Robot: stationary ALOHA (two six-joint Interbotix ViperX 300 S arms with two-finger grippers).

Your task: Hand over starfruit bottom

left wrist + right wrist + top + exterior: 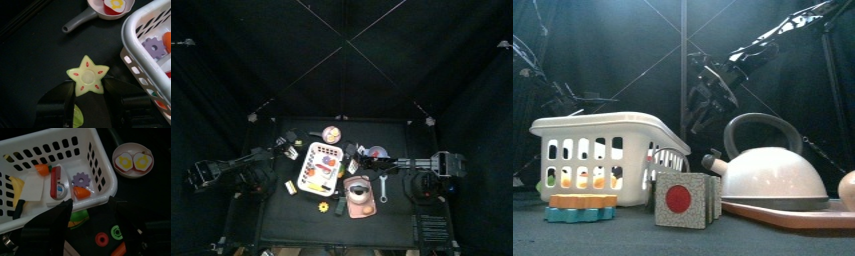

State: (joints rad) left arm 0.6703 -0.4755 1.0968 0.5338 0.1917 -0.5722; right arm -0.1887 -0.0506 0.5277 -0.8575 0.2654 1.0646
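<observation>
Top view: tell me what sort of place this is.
Likely a robot test pen: black curtains enclose a small table of toy kitchen things, a white basket, a kettle and a starfruit slice.

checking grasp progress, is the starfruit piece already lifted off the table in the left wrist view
Yes, the starfruit piece is held off the table, between the part-shut left gripper fingers.

Two matte black jointed arms enter the top view, the left arm (231, 172) from mid-left and the right arm (432, 166) from mid-right, each built of blocky motor housings. In the wrist views, each gripper's two broad flat black jaws rise from the bottom edge. Thin black cables loop beside the arm segments in the front view's upper right.
</observation>
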